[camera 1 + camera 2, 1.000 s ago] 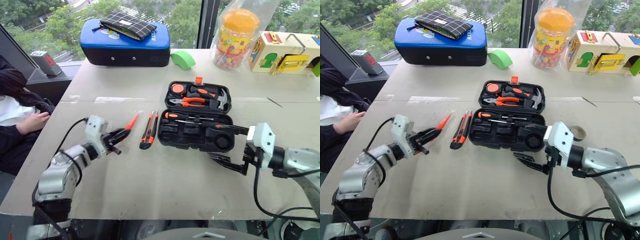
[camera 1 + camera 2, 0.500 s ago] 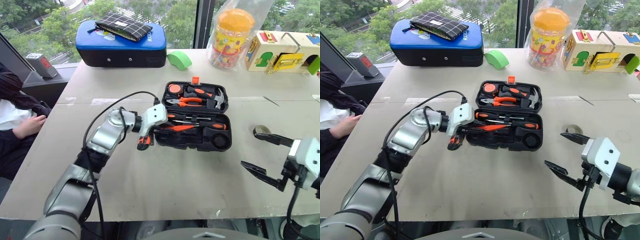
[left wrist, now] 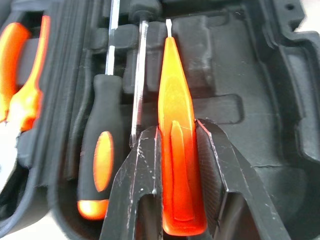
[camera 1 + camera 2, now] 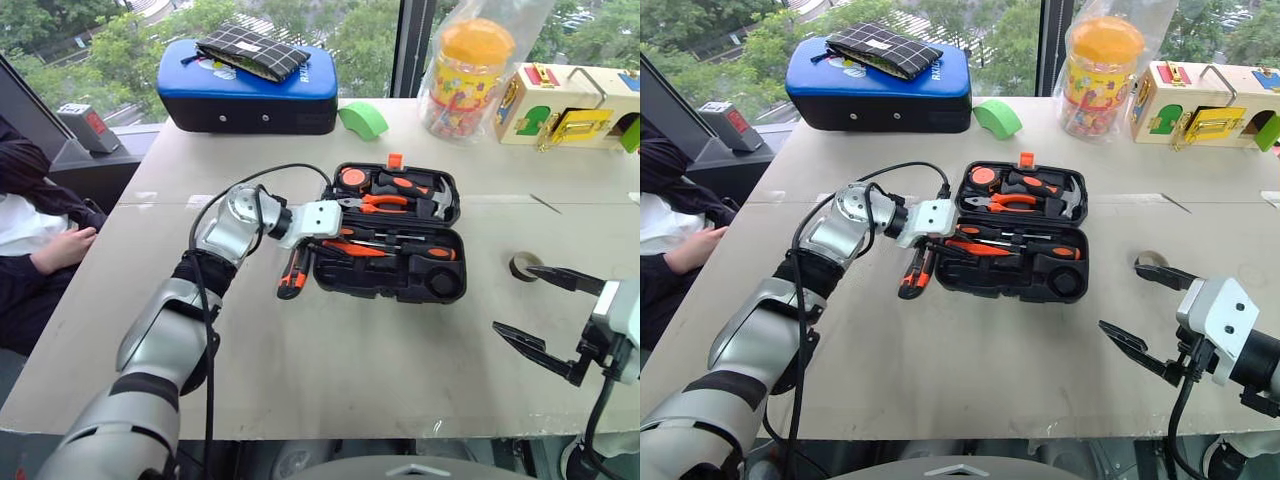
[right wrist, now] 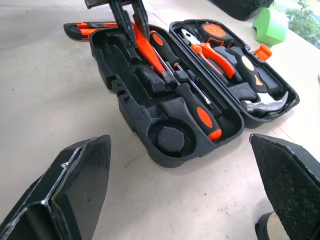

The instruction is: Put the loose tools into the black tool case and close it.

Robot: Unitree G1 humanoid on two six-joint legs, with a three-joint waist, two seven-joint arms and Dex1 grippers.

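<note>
Up close, the left gripper (image 3: 172, 175) pinches an orange screwdriver (image 3: 176, 130) over the black tool case (image 4: 395, 280); right gripper (image 4: 545, 310) jaws spread above the grey bench (image 4: 330, 370) by windows.

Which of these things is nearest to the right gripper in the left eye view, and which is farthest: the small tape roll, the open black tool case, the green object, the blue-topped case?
From the right gripper:
1. Small tape roll, just beyond its upper finger.
2. Black tool case, at the table's middle, toward the robot's left.
3. Green object, beyond the case.
4. Blue-topped case, far back left.
</note>
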